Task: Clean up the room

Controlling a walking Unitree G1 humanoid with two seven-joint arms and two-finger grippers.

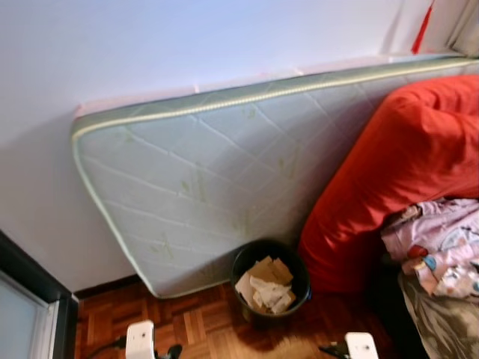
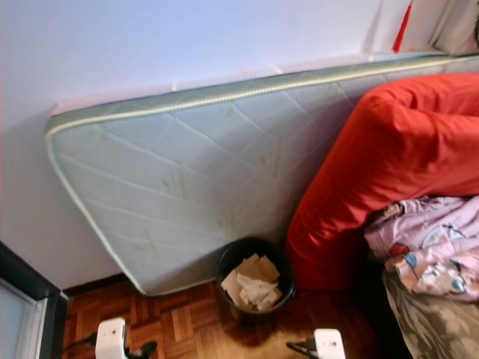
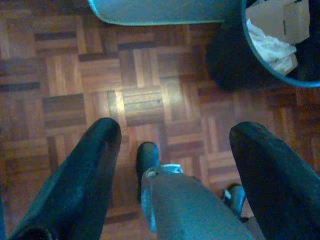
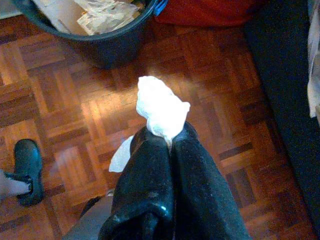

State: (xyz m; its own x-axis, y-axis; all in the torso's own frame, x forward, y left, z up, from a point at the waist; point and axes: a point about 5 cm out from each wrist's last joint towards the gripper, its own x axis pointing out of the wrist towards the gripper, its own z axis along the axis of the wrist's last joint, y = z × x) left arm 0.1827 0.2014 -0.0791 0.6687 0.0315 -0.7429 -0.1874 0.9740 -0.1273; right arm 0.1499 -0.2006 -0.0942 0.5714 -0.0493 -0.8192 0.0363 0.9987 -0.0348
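Note:
A black waste bin (image 1: 270,283) stands on the parquet floor against a leaning mattress, holding cardboard and crumpled paper (image 1: 266,286). In the right wrist view my right gripper (image 4: 167,134) is shut on a crumpled white tissue (image 4: 161,109), held above the floor a short way from the bin (image 4: 100,42). My left gripper (image 3: 172,137) hangs open over bare parquet with nothing between its fingers (image 3: 95,160); the bin's rim (image 3: 260,65) lies off to one side of it. The white wrist housings of both arms (image 1: 140,340) (image 1: 361,345) peek in at the head view's lower edge.
A quilted mattress (image 1: 224,164) leans against the white wall. A large red cushion (image 1: 389,172) rests right of the bin, with patterned cloth (image 1: 441,247) heaped beside it. A dark door frame (image 1: 34,299) stands at the left. My feet (image 4: 26,170) (image 3: 147,160) are on the parquet.

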